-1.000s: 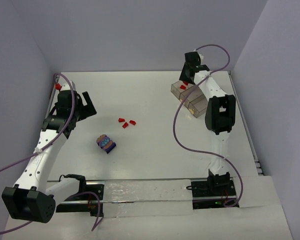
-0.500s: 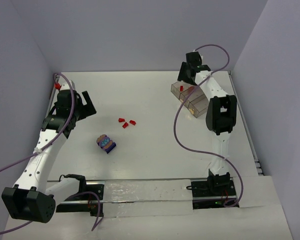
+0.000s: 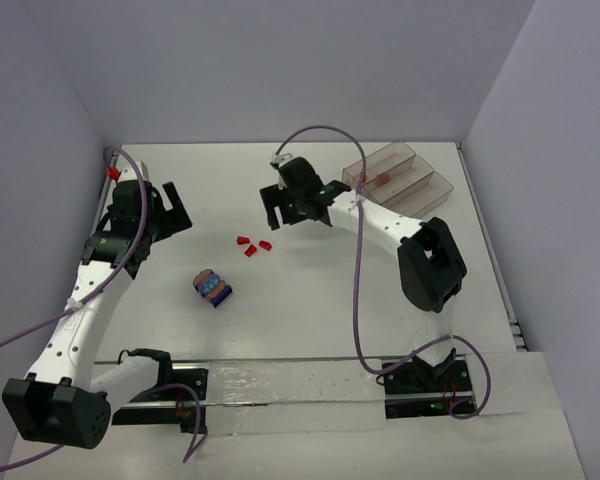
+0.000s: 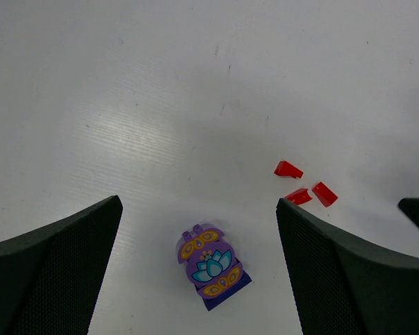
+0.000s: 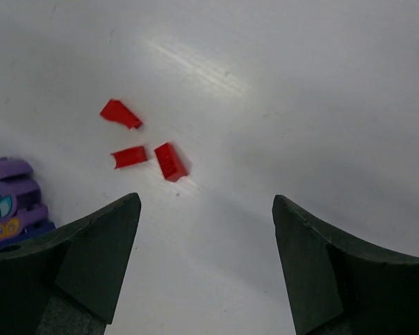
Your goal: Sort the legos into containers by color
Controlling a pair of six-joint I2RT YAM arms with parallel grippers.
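Risk notes: three tiny red plastic bricks lie bunched, nearly touching, left of centre in right wrist view. In top view, right end effector hangs spread and empty just upper right of them. Closing there could pinch two at once or flick neighbours across desk. Lower left, purple-blue brick clump. Upper right, clear smoky three-compartment tray with one red piece inside. Far left, left end effector spread, empty.
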